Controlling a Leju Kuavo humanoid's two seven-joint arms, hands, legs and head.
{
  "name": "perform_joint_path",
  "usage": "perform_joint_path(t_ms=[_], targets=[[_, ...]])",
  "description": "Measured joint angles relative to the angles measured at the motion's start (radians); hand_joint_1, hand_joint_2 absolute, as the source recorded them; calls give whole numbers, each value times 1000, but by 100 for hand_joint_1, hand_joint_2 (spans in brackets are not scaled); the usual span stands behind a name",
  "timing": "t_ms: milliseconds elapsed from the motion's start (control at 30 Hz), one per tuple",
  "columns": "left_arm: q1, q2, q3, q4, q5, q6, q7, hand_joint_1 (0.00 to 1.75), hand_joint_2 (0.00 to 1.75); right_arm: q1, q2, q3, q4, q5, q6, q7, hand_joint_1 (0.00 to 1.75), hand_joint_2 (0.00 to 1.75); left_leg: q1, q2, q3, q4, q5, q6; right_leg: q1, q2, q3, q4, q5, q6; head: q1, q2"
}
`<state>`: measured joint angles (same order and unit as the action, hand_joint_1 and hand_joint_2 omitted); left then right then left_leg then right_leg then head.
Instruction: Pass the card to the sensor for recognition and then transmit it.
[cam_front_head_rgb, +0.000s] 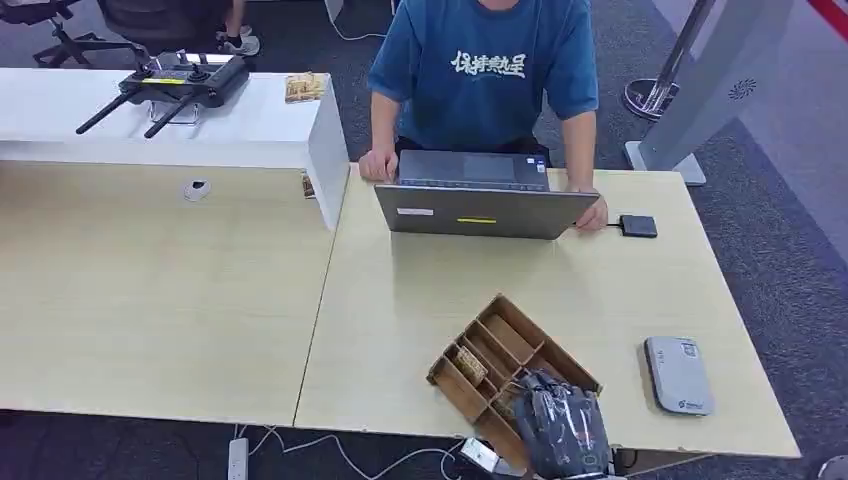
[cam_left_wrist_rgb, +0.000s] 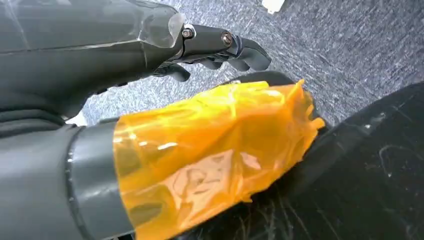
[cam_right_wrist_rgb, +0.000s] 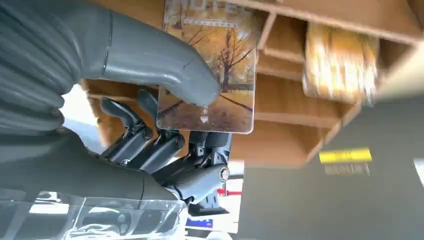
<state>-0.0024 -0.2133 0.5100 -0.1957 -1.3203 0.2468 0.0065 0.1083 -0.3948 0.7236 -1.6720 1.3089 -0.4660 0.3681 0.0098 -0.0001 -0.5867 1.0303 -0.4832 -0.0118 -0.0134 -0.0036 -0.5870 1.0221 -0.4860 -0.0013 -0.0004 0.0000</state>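
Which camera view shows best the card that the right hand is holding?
The right wrist view: the card fills the frame's middle, its autumn tree picture clear, pinched by the right hand. In the head view that hand covers it. The left wrist view looks at floor.

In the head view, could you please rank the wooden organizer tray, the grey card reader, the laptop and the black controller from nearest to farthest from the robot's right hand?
From the right hand:
1. Wooden organizer tray, right under the hand at the near edge.
2. Grey card reader, to its right.
3. Laptop, across the table by the person.
4. Black controller, far left on the white shelf.
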Motion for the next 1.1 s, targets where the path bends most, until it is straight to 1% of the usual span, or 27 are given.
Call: perform_joint_path(t_ms=[33,100,167,233,300,333,367,400,433,467,500,567,600,667,867,967,1100], targets=[[1,-2,2,0,6,8,-1,0,0,5,15,-4,-1,6,-50,-7,175,175,0,0,0,0,0,0,0,0,0,0,0,0,0,0],[1,-7,10,0,23,16,-3,0,0,9,44,-14,-13,29,-127,-17,175,175,0,0,0,0,0,0,0,0,0,0,0,0,0,0],[1,-15,23,0,47,15,-2,0,0,10,83,-35,-36,63,-197,-43,175,175,0,0,0,0,0,0,0,0,0,0,0,-1,0,0],[0,-21,38,0,63,13,3,0,0,10,118,-63,-68,77,-226,-64,175,175,0,0,0,0,0,0,0,0,0,0,0,-1,0,0],[-2,-25,50,0,72,6,9,0,0,10,145,-85,-89,81,-227,-86,175,175,0,0,0,0,0,0,0,0,0,0,0,-1,0,0],[-4,-31,58,0,98,-19,-6,0,0,10,158,-98,-100,72,-227,-106,175,175,0,0,1,0,0,0,0,0,0,0,0,-1,0,0],[-31,-27,73,0,171,-79,-61,0,0,8,171,-110,-105,51,-226,-131,175,175,0,0,0,0,1,0,-1,0,-1,0,0,-1,0,0],[-68,-15,116,0,300,-209,-109,0,0,-1,183,-123,-106,34,-224,-155,175,175,0,-3,-3,1,3,0,0,-2,-3,0,2,0,0,0],[-116,-8,163,-10,392,-314,-116,0,0,-13,195,-130,-106,21,-224,-169,175,175,0,-7,-6,1,8,-1,0,-5,-4,0,4,-1,2,0],[-160,-1,204,-24,441,-371,-118,0,0,-27,204,-133,-106,5,-225,-180,175,175,0,-8,-8,0,8,-1,0,-7,-5,0,4,-1,1,0],[-194,2,228,-39,453,-411,-137,0,0,-38,214,-137,-105,-16,-227,-194,175,175,0,-9,-7,0,8,-1,0,-8,-5,1,5,-1,1,0],[-230,6,227,-66,458,-407,-227,0,0,-54,224,-146,-103,-57,-227,-221,175,175,0,-7,-4,0,7,-3,0,-6,-1,1,5,-2,0,0],[-232,6,220,-77,471,-400,-256,0,0,-61,227,-151,-101,-68,-227,-230,175,175,0,-4,-2,0,7,-3,0,-3,0,1,5,-2,1,0],[-220,7,200,-94,518,-387,-279,0,0,-73,234,-159,-98,-94,-227,-246,175,175,0,-1,-1,0,7,-3,0,1,-2,1,6,-2,1,0],[-195,9,117,-121,615,-370,-276,0,0,-100,257,-172,-92,-165,-228,-292,175,175,0,-3,-3,0,6,-2,0,-1,-2,0,5,-1,1,0],[-191,12,85,-124,632,-363,-274,0,0,-104,268,-175,-82,-169,-228,-304,175,175,0,-3,-3,0,6,-2,0,-1,-2,0,4,-2,1,0],[-187,18,45,-126,687,-382,-267,0,0,-116,276,-179,-71,-220,-227,-334,175,175,0,-3,-3,0,6,-2,0,-1,-2,0,4,-1,1,0]])
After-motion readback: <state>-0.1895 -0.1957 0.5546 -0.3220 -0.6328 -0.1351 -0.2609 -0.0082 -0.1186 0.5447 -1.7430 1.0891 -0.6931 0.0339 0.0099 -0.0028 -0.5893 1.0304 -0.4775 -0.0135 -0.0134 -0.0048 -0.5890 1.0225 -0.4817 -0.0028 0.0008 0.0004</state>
